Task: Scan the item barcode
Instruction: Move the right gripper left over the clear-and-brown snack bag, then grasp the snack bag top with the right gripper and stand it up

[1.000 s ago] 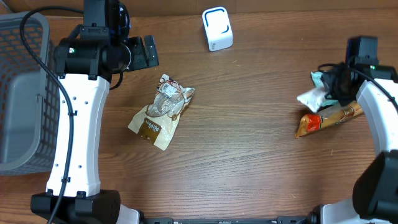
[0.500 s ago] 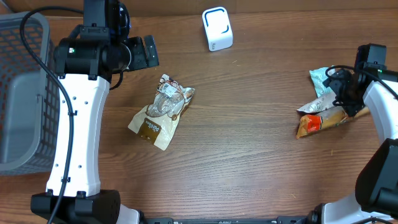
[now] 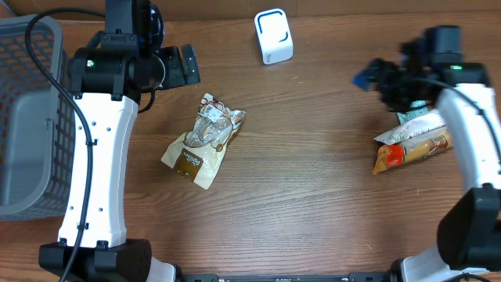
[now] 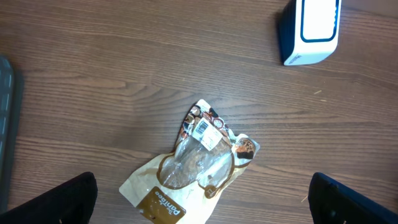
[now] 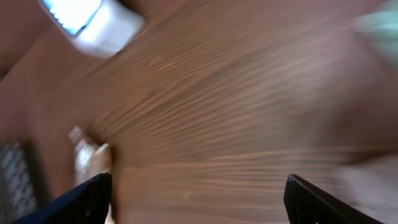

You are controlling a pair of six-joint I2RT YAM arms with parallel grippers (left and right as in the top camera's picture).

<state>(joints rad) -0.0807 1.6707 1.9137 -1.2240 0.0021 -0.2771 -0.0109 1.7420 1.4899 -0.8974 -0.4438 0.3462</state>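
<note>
Overhead, left gripper (image 3: pixel 180 68) is hovering spread by the snack bag (image 3: pixel 202 141); right gripper (image 3: pixel 374 78) is hanging spread near the desk's (image 3: pixel 313 204) right edge.

Loads of bare wood tabletop (image 3: pixel 313 172) between the two pincers. By the right pincer (image 3: pixel 374 77): orange foil packet (image 3: pixel 411 149) close beside it, white boxy scanner (image 3: pixel 273 36) further off. By the left pincer (image 3: pixel 182 67): tan-and-clear crinkly pouch (image 3: pixel 203 141) just below, grey mesh basket (image 3: pixel 23 117) on its outer side.

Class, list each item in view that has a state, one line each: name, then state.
Tan snack pouch with clear window: lying flat, ungripped.
White-and-blue box-shaped scanner: set down, untouched.
Orange snack wrapper: lying flat, ungripped.
Left gripper: open, empty.
Right gripper: open, empty.
</note>
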